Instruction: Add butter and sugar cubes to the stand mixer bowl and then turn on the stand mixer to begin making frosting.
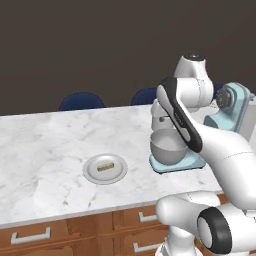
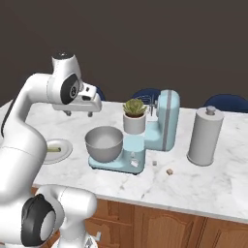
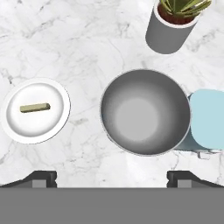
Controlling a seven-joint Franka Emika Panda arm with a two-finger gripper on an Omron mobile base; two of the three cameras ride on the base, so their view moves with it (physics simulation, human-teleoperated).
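Observation:
The grey metal stand mixer bowl (image 3: pixel 145 111) sits empty on the flat base of the light blue stand mixer (image 2: pixel 164 121), whose head is tilted back. My gripper (image 2: pixel 78 115) hangs open above the counter, over the bowl (image 2: pixel 103 143) and slightly to its left; its fingertips (image 3: pixel 41 177) stand wide apart with nothing between them. The butter (image 3: pixel 35 107), a small pale bar, lies on a shallow plate (image 3: pixel 17 127) left of the bowl. Two small sugar cubes (image 2: pixel 169 171) lie on the marble right of the mixer base. In the left base view my arm covers part of the mixer (image 1: pixel 232 107).
A white pot with a succulent (image 2: pixel 134 116) stands just behind the bowl. A tall grey canister (image 2: pixel 205 136) stands to the mixer's right. Blue chairs (image 1: pixel 82 101) line the counter's far side. Wooden drawers (image 1: pixel 30 235) run under its front edge.

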